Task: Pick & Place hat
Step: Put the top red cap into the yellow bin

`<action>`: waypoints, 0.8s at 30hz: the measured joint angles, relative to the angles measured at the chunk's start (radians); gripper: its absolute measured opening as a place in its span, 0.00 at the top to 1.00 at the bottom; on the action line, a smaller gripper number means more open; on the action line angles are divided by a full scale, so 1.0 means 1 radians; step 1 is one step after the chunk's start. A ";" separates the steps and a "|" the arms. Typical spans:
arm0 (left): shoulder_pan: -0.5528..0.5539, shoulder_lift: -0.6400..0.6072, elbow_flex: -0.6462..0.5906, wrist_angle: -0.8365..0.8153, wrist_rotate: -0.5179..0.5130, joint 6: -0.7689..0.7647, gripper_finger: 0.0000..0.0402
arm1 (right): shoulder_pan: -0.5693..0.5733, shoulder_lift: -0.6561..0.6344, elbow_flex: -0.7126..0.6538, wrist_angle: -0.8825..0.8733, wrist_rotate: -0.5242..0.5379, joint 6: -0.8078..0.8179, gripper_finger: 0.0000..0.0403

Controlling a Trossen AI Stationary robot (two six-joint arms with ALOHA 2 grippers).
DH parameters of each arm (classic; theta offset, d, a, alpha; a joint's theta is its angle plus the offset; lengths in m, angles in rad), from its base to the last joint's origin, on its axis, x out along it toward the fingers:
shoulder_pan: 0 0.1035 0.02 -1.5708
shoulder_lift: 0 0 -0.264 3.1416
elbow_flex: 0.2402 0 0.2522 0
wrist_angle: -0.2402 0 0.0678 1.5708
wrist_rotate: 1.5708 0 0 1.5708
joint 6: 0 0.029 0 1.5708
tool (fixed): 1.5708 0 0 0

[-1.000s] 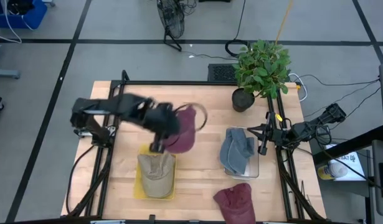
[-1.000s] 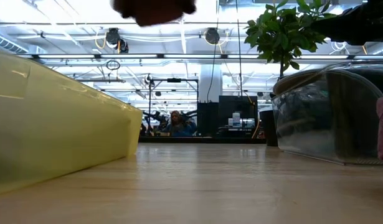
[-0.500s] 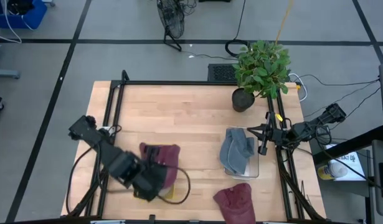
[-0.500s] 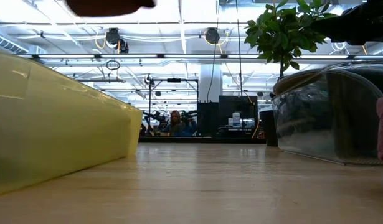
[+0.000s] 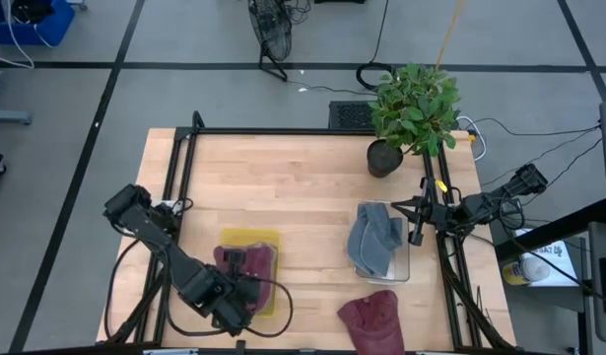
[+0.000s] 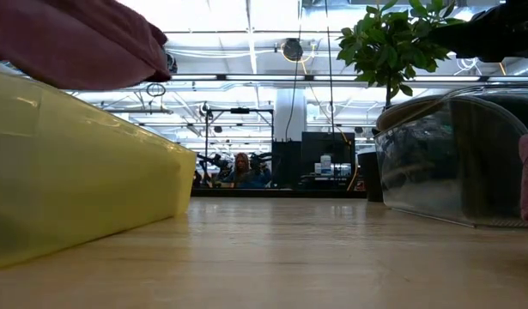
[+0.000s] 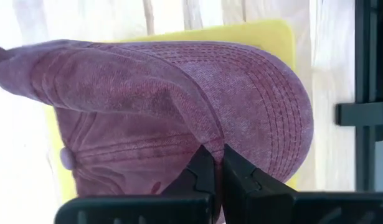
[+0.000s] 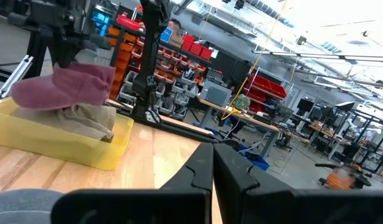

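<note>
The left hand [image 7: 213, 163] is clamped on the edge of a maroon hat [image 7: 179, 106], its two dark fingers pinched together on the cloth beside the brim. The hat is soft, washed cotton with curved rows of stitching across its stiff, rounded brim. In the high view the left hand [image 5: 234, 293] sits at the 7 o'clock part of the table [image 5: 303, 173], holding the maroon hat [image 5: 245, 264] over a yellow tray [image 5: 245, 240]. The tray is shallow, smooth plastic with rounded corners and translucent walls. In the right wrist view a tan hat [image 8: 85, 117], crumpled and faded, lies in the yellow tray [image 8: 60, 146] with the maroon hat [image 8: 63, 87] on top of it.

The right hand [image 5: 417, 211] waits at the table's 3 o'clock edge, its fingers [image 8: 197, 168] pressed together on nothing. Just inward of it stands a clear plastic bin [image 5: 403, 264], rectangular and glassy, holding a bunched blue-grey hat [image 5: 373, 242]. A second maroon hat [image 5: 373, 320] lies on the bare wood at 5 o'clock, outside any container. A leafy potted plant [image 5: 413, 108] in a dark pot stands at 1 o'clock. The table is pale wooden planks inside a black metal frame.
</note>
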 joint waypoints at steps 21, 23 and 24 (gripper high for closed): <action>0.016 -0.001 -0.206 0.180 0.037 0.098 0.97 | 0.000 0.000 0.000 0.001 0.000 0.026 1.00; 0.013 -0.001 -0.206 0.189 0.033 0.141 0.98 | 0.000 0.000 0.000 0.001 0.000 0.026 1.00; 0.013 -0.001 -0.206 0.199 0.033 0.162 0.99 | 0.000 0.000 0.000 0.001 0.000 0.026 1.00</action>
